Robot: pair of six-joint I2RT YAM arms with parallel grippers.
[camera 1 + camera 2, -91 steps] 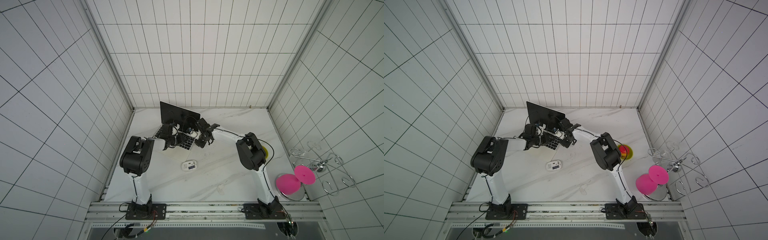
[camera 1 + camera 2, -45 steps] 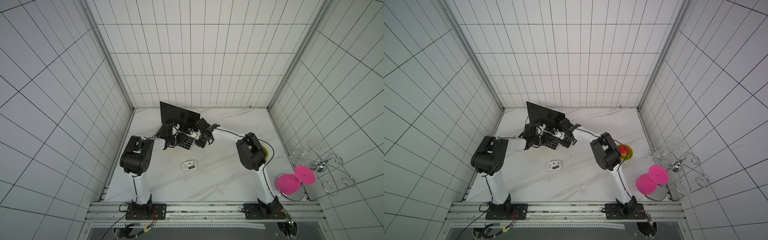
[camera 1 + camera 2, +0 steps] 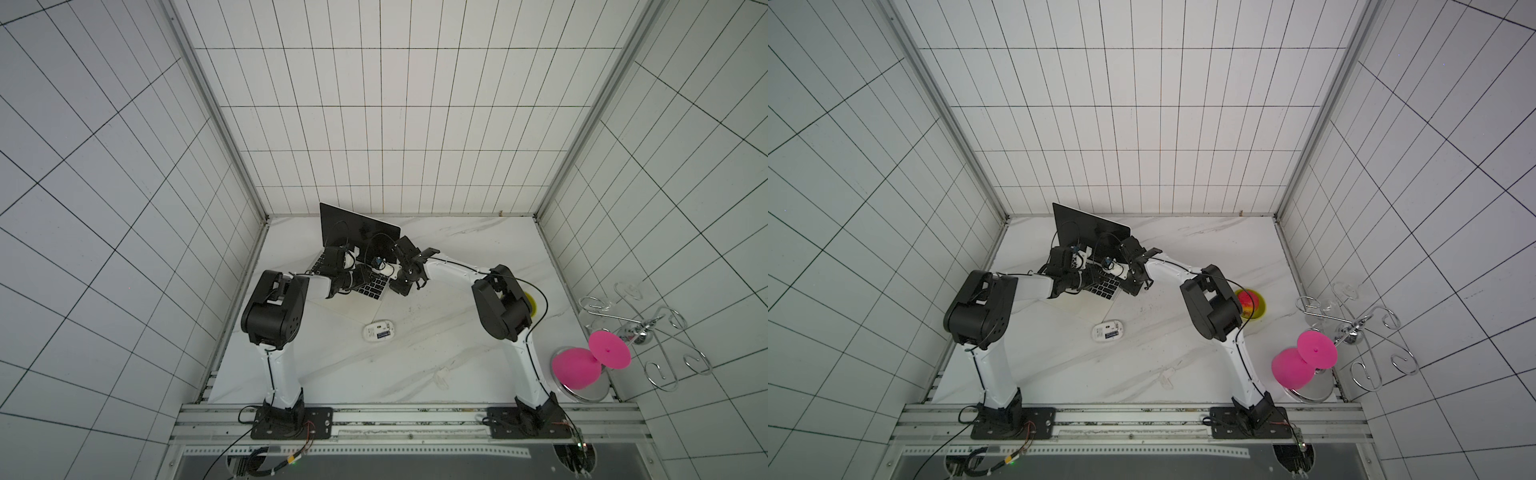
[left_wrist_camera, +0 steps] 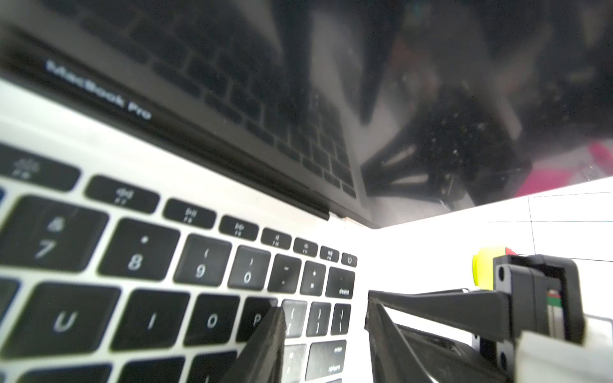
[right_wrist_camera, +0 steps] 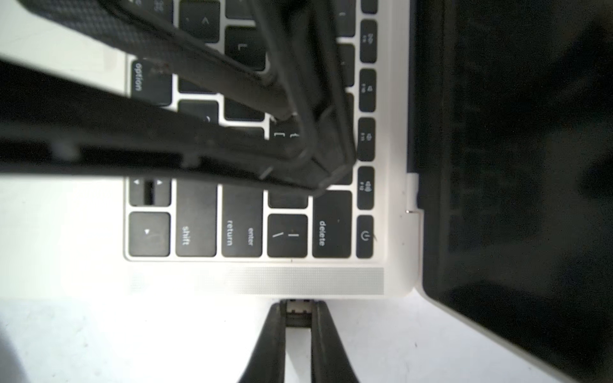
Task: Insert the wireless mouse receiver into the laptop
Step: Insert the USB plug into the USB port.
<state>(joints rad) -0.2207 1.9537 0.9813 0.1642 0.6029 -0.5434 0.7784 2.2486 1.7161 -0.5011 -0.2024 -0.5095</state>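
I see right fingers clamped on receiver at laptop edge; left fingers part-open over keys, empty; one receiver, one laptop, one mouse.

Left arm: bulky black joint housing dotted with small holes, white tubular links above and below it, black wrist block.
Right arm: same build, a black housing between white links, with a thin black cable running along the links.
Base plates: flat and black at the near edge; red and black wires trail from the left one.
Left gripper: matte black wedge fingers tapering to thin tips.
Right gripper: slim black fingers, widening towards their roots; black carriage block with round screw holes.
Wrist cables: thin black loops; a small blue connector on a white section.
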